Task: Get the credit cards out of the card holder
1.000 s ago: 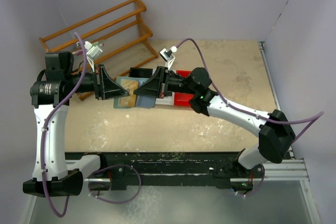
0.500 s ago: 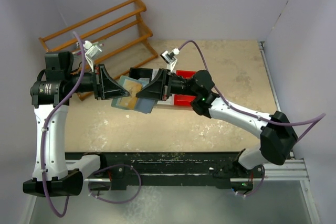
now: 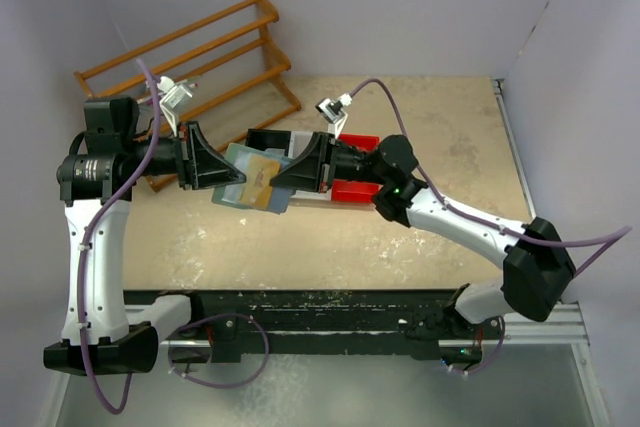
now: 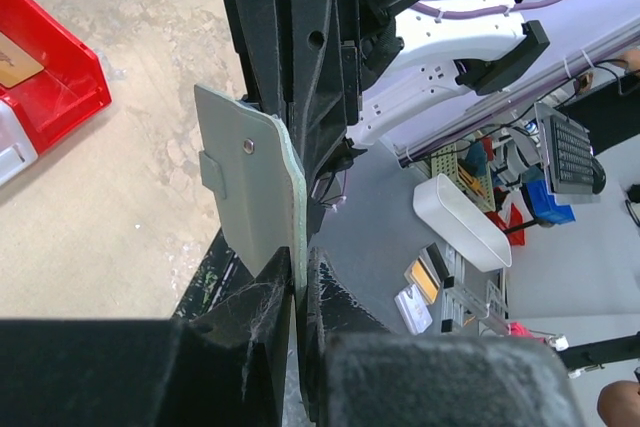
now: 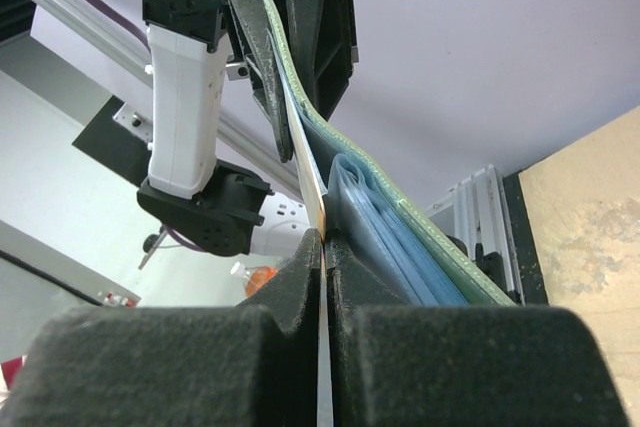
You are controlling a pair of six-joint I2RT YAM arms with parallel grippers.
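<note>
The left arm (image 3: 92,237) rose from its base, bent at the elbow and reached level toward 3 o'clock. The right arm (image 3: 455,219) stretched well above the bench (image 3: 440,127) toward 9 o'clock, so the two end effectors faced each other nose to nose.

The left end effector (image 3: 226,171) was clamped on one edge of the card holder (image 3: 240,187). The holder sat between the two end effectors, left of the bench's middle and clear of its surface. It lay spread open, its long axis running roughly 9 to 3 o'clock, and the wrist views showed its grey-green cover bowed outward.

The right end effector (image 3: 277,178) was pinched shut on the orange-gold card (image 3: 264,169), whose free end pointed toward 9 o'clock.

There was one holder. One card showed plainly, and any others inside the blue sleeves could not be counted.

Behind, at 12 to 2 o'clock, sat a black bin (image 3: 266,138) and a red bin (image 3: 352,189), half hidden by the right arm.
</note>
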